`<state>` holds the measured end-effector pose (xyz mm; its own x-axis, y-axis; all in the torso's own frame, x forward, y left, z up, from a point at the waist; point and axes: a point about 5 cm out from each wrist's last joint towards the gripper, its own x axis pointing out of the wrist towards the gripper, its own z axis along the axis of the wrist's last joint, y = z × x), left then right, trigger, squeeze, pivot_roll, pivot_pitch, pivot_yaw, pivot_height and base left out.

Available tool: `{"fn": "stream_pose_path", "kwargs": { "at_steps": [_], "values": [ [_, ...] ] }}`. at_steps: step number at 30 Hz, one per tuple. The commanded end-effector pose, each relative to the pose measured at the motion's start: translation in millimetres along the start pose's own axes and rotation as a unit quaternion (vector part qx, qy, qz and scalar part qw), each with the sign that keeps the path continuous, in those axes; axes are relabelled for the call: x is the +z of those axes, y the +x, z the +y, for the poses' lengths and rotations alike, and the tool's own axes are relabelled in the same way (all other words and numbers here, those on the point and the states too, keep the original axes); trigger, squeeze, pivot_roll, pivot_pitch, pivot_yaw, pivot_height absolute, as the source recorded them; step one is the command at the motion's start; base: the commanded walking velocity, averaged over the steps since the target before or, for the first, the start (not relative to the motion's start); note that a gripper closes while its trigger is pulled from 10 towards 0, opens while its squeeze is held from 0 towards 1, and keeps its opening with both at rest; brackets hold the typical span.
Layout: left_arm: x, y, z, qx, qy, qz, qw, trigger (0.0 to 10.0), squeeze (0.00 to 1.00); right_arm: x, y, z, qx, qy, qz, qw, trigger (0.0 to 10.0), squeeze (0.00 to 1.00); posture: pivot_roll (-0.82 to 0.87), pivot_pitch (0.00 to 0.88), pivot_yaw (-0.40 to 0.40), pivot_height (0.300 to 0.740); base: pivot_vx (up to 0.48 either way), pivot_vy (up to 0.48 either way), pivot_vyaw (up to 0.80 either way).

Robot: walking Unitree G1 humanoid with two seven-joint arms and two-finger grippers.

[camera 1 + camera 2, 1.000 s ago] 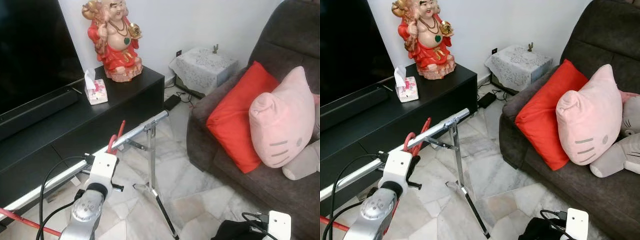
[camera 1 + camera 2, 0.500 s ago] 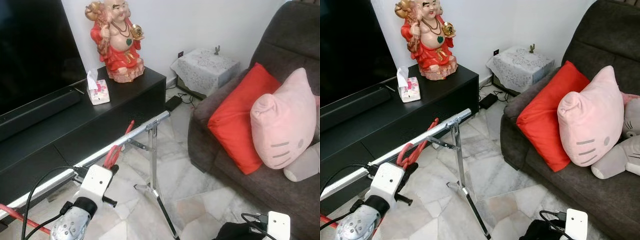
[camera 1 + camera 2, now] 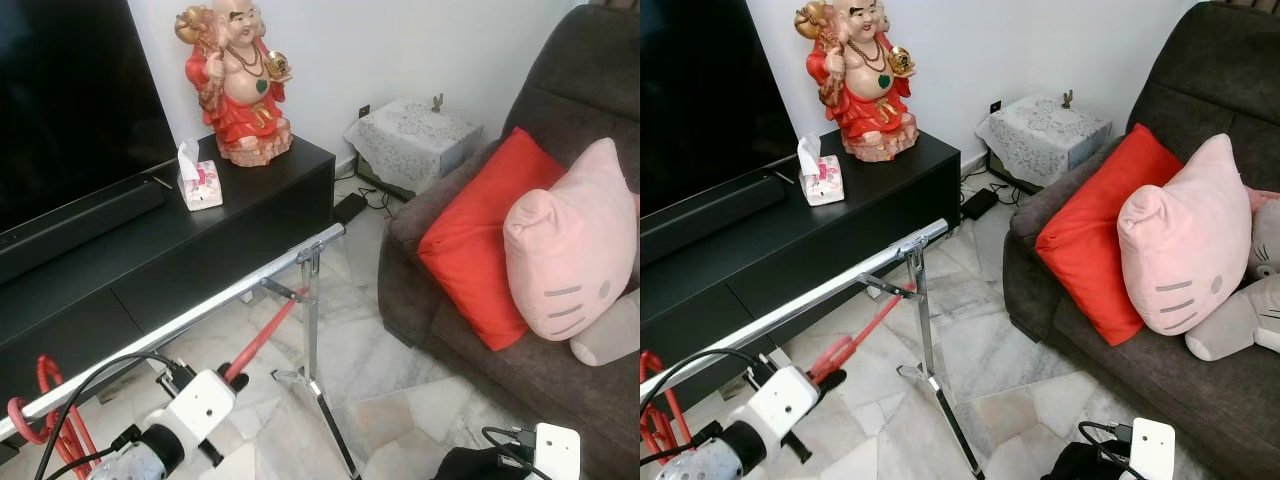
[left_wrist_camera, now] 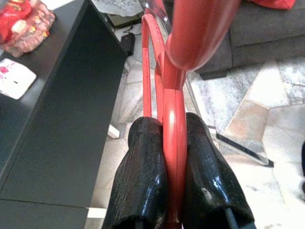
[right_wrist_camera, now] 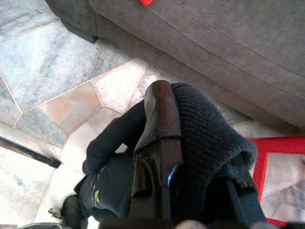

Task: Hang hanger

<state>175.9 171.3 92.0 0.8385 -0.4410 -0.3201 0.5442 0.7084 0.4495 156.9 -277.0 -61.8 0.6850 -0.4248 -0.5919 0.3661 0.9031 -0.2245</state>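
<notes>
my left end effector (image 4: 174, 143) is low in front of me, below the silver rail (image 3: 200, 305) of the clothes rack, and its two black fingers (image 4: 143, 167) are clamped tight on a red hanger (image 3: 262, 340), one finger on each side of the red plastic. from my head the hanger shows as a red bar running from my left wrist up toward the upright post (image 3: 312, 310) of the rack, passing under the rail; i cannot tell whether it touches the rail or the post. more red hangers (image 3: 50, 420) are hooked over the rail at its near end, well off to my left. my right end effector (image 5: 159, 138) is down at my right side above the marble floor (image 3: 370, 370), closed on a piece of black knitted cloth (image 5: 200, 143) that is draped around the fingers, and part of a red frame (image 5: 274, 157) lies on the floor just beside it. behind the rack runs a long black tv cabinet (image 3: 230, 220) with a red and gold laughing figure (image 3: 240, 85) and a tissue box (image 3: 200, 185) standing on top, near its right end, and a dark television screen (image 3: 70, 90) to their left. to my right is a dark grey sofa (image 3: 560, 80) holding a red cushion (image 3: 480, 235) and a pink cat-face cushion (image 3: 570, 240) side by side, touching. a small stand covered with a white lace cloth (image 3: 420, 130) is against the wall between the cabinet and the sofa.
</notes>
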Motion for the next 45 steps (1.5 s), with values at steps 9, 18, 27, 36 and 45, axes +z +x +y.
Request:
{"fn": "stream_pose_path", "kwargs": {
  "at_steps": [9, 18, 27, 36, 45],
  "values": [
    [-8, -14.0, 7.6, -0.04, 0.081, 0.009, 0.996, 10.0, 0.0, -1, 0.1, 0.6, 0.003, 0.0, 0.004, 1.0, 10.0, 0.0, -0.02, 0.0, -0.012, 0.74, 0.0, 0.0, 0.0],
    [-23, -20.2, 14.4, -0.09, 0.147, 0.048, 0.984, 10.0, 0.0, -1, 0.2, 0.4, 0.002, 0.0, 0.004, 1.0, 10.0, 0.0, -0.02, 0.0, -0.013, 0.74, 0.0, 0.0, 0.0],
    [-74, -13.3, 24.8, -0.029, 0.147, 0.213, 0.965, 10.0, 0.0, -2, 0.4, 0.4, 0.002, -0.002, 0.01, 1.0, 10.0, 0.0, -0.01, 0.0, -0.017, 0.74, 0.0, 0.0, 0.0],
    [-102, 6.9, 9.6, -0.017, 0.111, 0.27, 0.956, 10.0, 0.0, 1, 1.7, 3.2, 0.004, -0.001, 0.009, 1.0, 10.0, 0.0, -0.02, 0.0, -0.017, 0.74, 0.0, 0.0, 0.0],
    [-122, 21.2, -1.2, -0.009, 0.086, 0.293, 0.952, 10.0, 0.0, 4, 2.8, 4.8, 0.0, 0.002, 0.004, 1.0, 10.0, 0.0, -0.03, 0.0, -0.012, 0.74, 0.0, 0.0, 0.0]
  ]
}}
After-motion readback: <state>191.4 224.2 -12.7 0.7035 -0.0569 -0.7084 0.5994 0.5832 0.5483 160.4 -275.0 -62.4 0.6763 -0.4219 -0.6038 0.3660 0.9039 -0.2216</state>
